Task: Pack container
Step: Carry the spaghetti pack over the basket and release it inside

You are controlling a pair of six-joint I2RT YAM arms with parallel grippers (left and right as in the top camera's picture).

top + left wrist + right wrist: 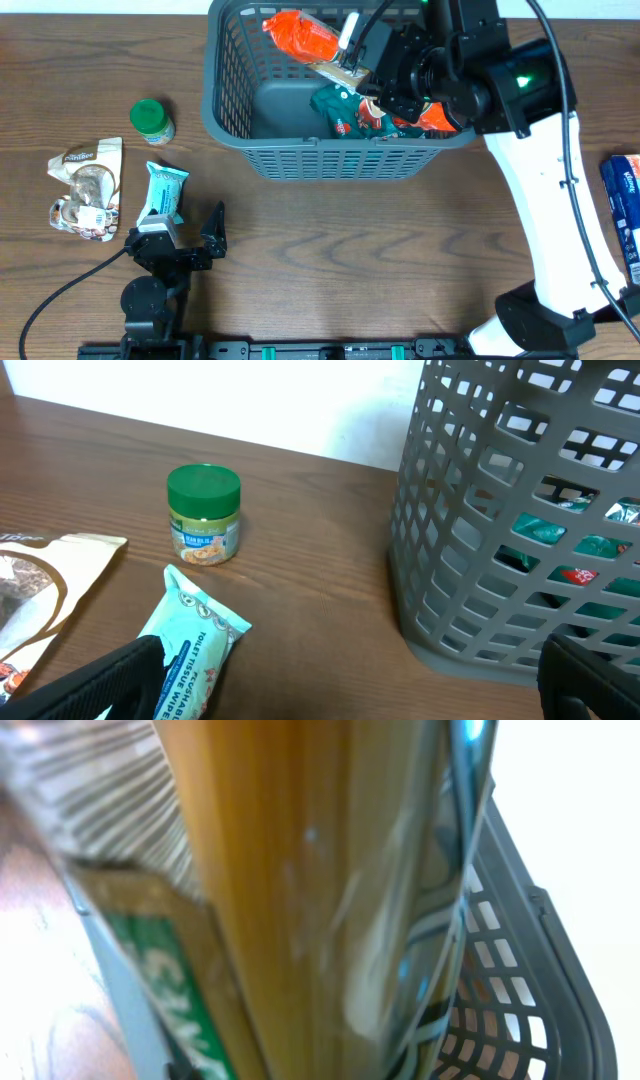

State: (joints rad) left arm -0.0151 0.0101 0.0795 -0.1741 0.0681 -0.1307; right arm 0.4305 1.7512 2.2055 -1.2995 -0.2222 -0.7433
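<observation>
The dark grey lattice basket (330,152) stands at the back centre and holds an orange packet (300,35) and a green packet (340,108). My right gripper (372,75) is above the basket's right half, shut on a clear packet of long yellow pasta (335,68). The pasta packet (300,900) fills the right wrist view and hides the fingers, with the basket wall (540,980) behind it. My left gripper (188,230) is open and empty, low over the table at the front left. In the left wrist view, the left finger is just left of a teal wipes packet (190,650).
A green-lidded jar (153,120) stands left of the basket, also in the left wrist view (203,515). The teal wipes packet (163,192) and a beige snack bag (88,185) lie at the left. A blue packet (625,200) lies at the right edge.
</observation>
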